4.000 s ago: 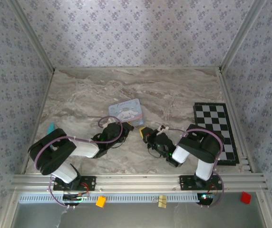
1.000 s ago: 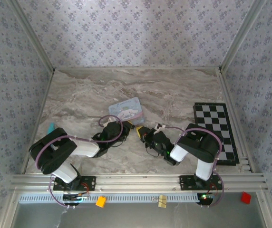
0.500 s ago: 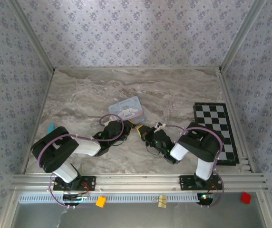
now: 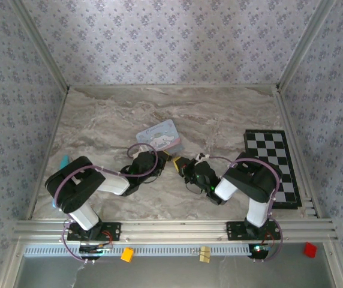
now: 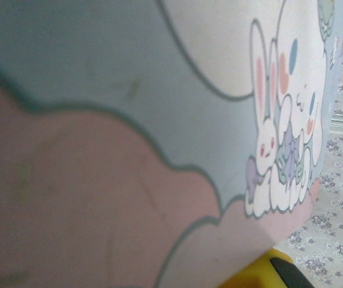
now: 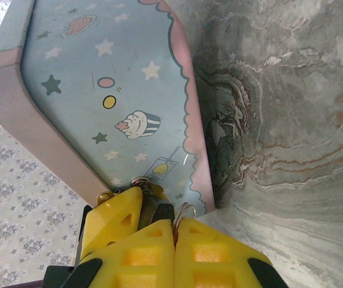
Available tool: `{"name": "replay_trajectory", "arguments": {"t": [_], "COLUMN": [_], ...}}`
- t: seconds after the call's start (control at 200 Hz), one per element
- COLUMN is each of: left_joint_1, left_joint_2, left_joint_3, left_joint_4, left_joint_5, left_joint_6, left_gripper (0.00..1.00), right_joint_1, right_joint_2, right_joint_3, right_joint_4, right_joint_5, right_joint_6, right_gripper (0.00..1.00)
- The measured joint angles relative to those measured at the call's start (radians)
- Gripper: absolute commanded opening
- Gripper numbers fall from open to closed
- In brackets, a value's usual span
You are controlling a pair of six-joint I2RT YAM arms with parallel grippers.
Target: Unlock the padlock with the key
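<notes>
A: Right, where is the padlock (image 6: 159,210)?

B: At the near corner of the light-blue tin (image 6: 99,90), touching the tips of the right gripper (image 6: 172,231). Those yellow fingers are pressed together with no gap. Whether they actually nip the lock's black body or only butt against it, I can't tell.

A: And the left gripper (image 4: 164,159)?

B: Just beside the same corner, on the other side. Its wrist camera sits so close to the tin's lid that one yellow fingertip (image 5: 260,273) is all I get, so I cannot say whether it is spread or pinching. The key I can't pick out with any confidence.

A: Which way does the lock lie?

B: Seen from the right wrist, its shackle (image 6: 185,210) points toward the tin. So the long axis probably runs roughly in line with the fingers.

A: What could go wrong?

B: The lock is tiny — a slightly off-line push could twist it away from the fingertips. And with both arms crowding that corner, a nudge could shove the tin and carry the keyhole out of line with the key.
</notes>
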Motion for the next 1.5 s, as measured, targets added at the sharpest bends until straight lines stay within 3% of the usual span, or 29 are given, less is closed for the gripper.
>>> {"name": "replay_trajectory", "arguments": {"t": [0.225,0.38,0.515,0.685,0.81,0.939,1.069,1.169,1.259,1.499], "left_joint_1": [0.011,0.019,0.037,0.068,0.098,0.118,0.131,0.143,0.15,0.162], "left_joint_2": [-0.026,-0.054,-0.056,-0.06,-0.079,-0.087,-0.092,-0.093,-0.105,-0.132], "left_joint_3": [0.0,0.0,0.0,0.0,0.0,-0.002,-0.002,-0.002,0.004,0.008], "left_joint_4": [-0.045,-0.084,-0.085,-0.092,-0.13,-0.148,-0.161,-0.169,-0.206,-0.276], "left_joint_5": [0.029,0.069,0.096,0.128,0.158,0.181,0.206,0.231,0.256,0.294], "left_joint_6": [0.0,0.0,0.0,0.012,0.038,0.055,0.073,0.093,0.116,0.164], "left_gripper": [0.02,0.02,0.02,0.02,0.02,0.02,0.02,0.02,0.02,0.02], "right_joint_1": [-0.016,-0.016,-0.016,-0.038,-0.058,0.021,0.089,0.089,0.107,0.175], "right_joint_2": [-0.008,-0.055,-0.11,-0.244,-0.452,-0.733,-0.903,-0.928,-0.9,-0.797], "right_joint_3": [-0.005,-0.035,-0.089,-0.153,-0.135,-0.043,-0.05,-0.097,-0.109,-0.106], "right_joint_4": [-0.008,-0.037,-0.073,-0.184,-0.425,-0.782,-0.854,-0.864,-0.885,-0.818], "right_joint_5": [-0.064,-0.148,-0.183,-0.22,-0.238,-0.1,0.042,0.106,0.132,0.161], "right_joint_6": [-0.017,-0.037,-0.069,-0.161,-0.338,-0.638,-0.945,-1.143,-1.313,-1.636], "right_gripper": [0.2,0.47,0.55,0.55,0.55,0.56,0.56,0.51,0.36,0.41]}}
